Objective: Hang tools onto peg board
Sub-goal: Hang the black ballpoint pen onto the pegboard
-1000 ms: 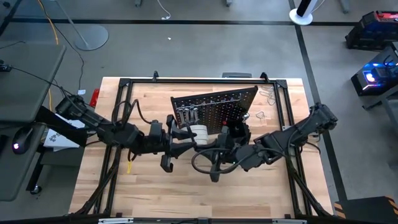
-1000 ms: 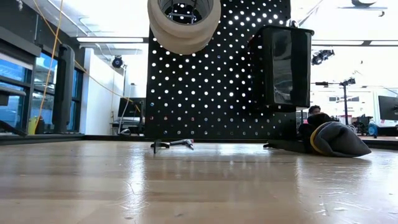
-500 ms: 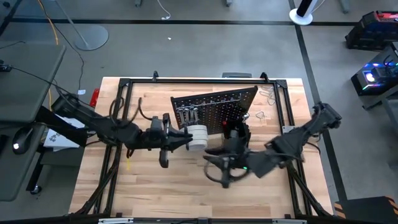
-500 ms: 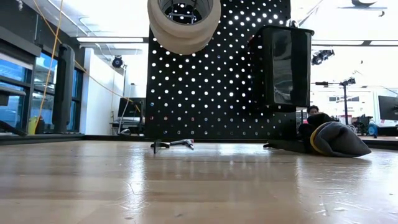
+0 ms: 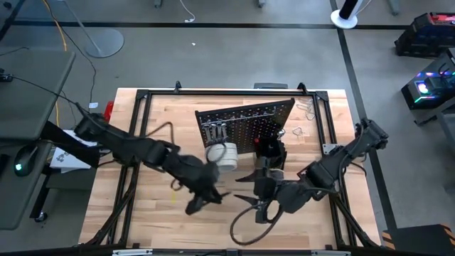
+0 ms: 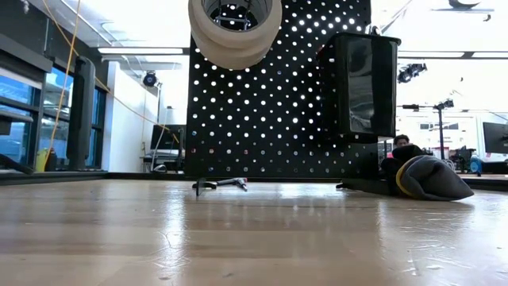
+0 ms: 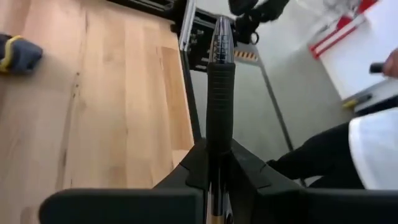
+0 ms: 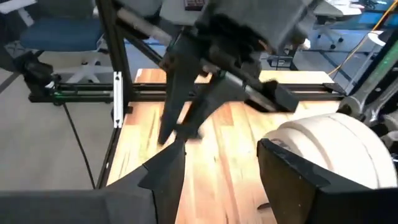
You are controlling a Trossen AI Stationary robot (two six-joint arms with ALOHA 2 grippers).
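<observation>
One: Both arms reach over the front half of the surface. How does the left arm lie?

Two: It stretches in low from the left side and bends toward the middle. The left gripper ends up near the front, its tip pointing toward the right arm.

One: And its jaws?

Two: Clamped together on a slim dark-handled screwdriver. The wrist view shows the handle standing straight out ahead of the left gripper.

One: What about the right arm?

Two: It folds in from the right edge, elbow out, and the right gripper sits just beside the left one, facing it. Its jaws stand apart with nothing between them. Through that gap its wrist view shows the left gripper close ahead.

One: Where are the tools behind them?

Two: The white tape rolls hang on the front of the peg board, high on it in the low view. A black bin is fixed to the board's other side. A small metal tool lies at the board's foot, and the glove bundle rests on the surface below the bin.
</observation>
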